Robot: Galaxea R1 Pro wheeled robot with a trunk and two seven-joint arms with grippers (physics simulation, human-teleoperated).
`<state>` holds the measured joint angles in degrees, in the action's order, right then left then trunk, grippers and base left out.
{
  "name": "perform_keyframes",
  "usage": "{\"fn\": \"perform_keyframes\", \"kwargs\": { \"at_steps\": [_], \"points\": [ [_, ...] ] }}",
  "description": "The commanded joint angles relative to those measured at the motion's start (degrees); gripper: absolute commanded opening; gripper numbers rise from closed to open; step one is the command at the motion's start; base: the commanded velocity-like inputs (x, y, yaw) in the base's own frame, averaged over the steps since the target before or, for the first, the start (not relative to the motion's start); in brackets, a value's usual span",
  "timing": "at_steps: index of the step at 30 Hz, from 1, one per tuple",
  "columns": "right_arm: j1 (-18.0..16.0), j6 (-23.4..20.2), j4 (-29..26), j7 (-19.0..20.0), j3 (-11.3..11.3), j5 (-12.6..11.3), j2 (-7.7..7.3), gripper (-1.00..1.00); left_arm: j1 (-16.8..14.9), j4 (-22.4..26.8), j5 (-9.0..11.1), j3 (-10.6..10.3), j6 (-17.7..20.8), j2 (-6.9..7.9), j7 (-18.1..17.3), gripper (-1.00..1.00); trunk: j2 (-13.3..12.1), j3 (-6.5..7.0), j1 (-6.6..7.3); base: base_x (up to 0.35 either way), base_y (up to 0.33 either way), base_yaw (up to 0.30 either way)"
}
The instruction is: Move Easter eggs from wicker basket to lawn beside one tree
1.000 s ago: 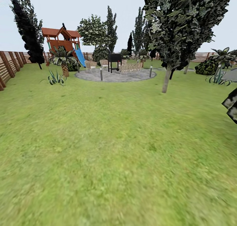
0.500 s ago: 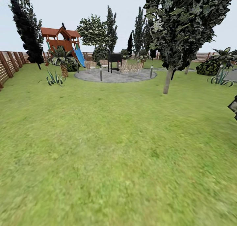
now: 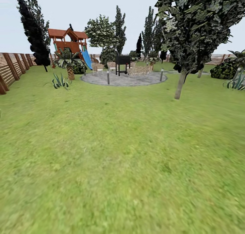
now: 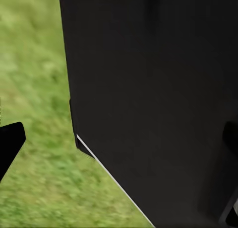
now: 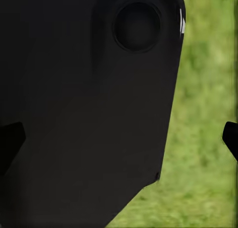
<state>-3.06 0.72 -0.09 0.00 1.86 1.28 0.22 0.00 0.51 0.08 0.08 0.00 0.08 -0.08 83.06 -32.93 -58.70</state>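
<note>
lawn [image 3: 112,152]: wide, bare green grass
tree [image 3: 180,85]: pale leaning trunk, ahead right
jaws: both spread apart, holding nothing

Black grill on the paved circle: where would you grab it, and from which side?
Probably the grill by the top edge of its box-shaped body, coming from the lawn side. That face is open, while wicker chairs crowd its flanks. Its legs look thin, and any handle is too small to tell.
</note>
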Motion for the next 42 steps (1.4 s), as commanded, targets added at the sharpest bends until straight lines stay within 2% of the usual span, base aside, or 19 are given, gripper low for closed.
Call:
{"fn": "perform_keyframes", "kwargs": {
  "at_steps": [1, 42],
  "points": [
    [0.0, 0.1, 0.0, 0.0, 0.2, 0.1, -0.05, 1.0, 0.0, 0.1, 0.0, 0.0, 0.0, 0.0, 0.0, 1.0, 0.0, -0.04, -0.03, 0.321, 0.0, 0.044],
    [0.0, 0.1, -0.1, -0.1, 0.0, 0.0, -0.34, 1.0, 0.0, 0.0, 0.0, 0.1, 0.0, 0.0, 0.3, 1.0, 0.0, -0.04, -0.03, 0.321, 0.0, 0.002]
  ]
}}
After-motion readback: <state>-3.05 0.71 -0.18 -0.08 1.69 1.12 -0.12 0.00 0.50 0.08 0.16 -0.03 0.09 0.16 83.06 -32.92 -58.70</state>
